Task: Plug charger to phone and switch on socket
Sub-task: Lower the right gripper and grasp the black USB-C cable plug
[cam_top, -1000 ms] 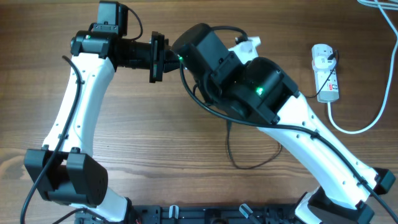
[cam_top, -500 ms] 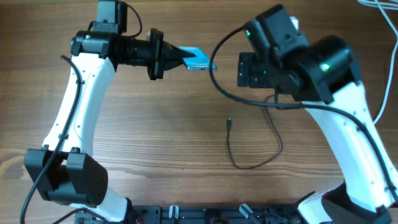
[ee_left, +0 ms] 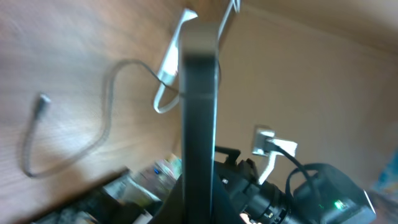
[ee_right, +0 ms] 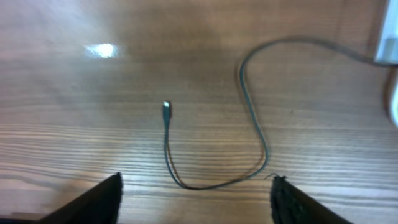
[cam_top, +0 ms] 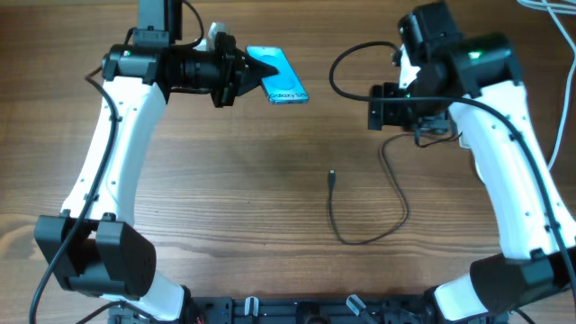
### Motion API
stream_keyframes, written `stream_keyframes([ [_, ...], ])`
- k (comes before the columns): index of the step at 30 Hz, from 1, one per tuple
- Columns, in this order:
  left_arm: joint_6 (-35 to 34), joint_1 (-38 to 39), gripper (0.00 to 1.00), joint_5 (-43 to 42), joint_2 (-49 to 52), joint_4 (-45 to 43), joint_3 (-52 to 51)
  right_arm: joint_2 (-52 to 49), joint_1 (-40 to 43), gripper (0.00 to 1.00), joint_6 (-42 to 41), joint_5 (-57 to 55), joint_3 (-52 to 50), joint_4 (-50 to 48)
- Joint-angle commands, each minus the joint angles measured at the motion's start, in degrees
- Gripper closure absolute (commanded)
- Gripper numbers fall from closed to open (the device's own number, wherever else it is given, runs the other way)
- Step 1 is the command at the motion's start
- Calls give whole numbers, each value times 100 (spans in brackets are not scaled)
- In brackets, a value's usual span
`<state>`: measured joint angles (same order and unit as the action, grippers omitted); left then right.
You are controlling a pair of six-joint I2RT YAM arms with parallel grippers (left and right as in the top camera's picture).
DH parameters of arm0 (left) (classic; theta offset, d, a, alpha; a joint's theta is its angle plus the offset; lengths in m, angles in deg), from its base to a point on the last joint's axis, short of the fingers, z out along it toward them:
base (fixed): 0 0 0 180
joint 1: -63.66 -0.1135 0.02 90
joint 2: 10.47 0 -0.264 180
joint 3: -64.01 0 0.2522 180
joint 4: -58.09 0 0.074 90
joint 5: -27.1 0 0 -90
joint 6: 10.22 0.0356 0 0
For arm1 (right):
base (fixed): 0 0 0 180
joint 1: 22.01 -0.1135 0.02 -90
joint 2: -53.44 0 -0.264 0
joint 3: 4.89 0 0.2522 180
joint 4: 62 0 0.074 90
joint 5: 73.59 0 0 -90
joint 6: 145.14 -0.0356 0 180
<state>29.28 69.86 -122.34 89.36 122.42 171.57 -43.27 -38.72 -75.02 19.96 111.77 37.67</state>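
Left end effector is clenched on the middle of one long side of the phone, holding it near the far side of the bench, screen up; right end effector hangs spread and empty above the charger, whose connector tip lies loose on the wood, well apart from the phone. The risks, as I judge them: the tip is small and lies flat, so a pinch may skid it away or seize it crooked; the phone, gripped by one long side only, may pivot when the plug pushes in (its port cannot be made out); the socket is only a white blur at the right wrist view's margin, so its switch could be missed.
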Motion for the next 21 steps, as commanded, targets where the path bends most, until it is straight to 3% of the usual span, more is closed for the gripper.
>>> stream_keyframes([
  [1, 1023, -181, 96, 931, -157, 243, 37, -61, -50, 20, -168, 516, -942, -374],
  [3, 1117, -181, 96, 1847, -157, 492, 37, -61, -153, 15, -160, 544, -1528, -739],
  [5, 1110, -181, 96, 3447, -157, 918, 26, -61, -341, 15, -330, 560, -2210, -1220],
  [8, 1113, -181, 96, 4435, -146, 1202, 24, -94, -717, 16, -605, 549, -2824, -1829],
  [13, 1108, -181, 96, 5449, -142, 1268, -417, -522, -1521, 19, -1349, 151, -3101, -2415],
  [17, 1113, -181, 96, 5506, -114, 1207, -870, -942, -1707, 21, -1766, -184, -3101, -2769],
  [21, 1110, -181, 96, 5504, -109, 1189, -938, -1200, -1705, 44, -1775, -162, -3101, -2942],
])
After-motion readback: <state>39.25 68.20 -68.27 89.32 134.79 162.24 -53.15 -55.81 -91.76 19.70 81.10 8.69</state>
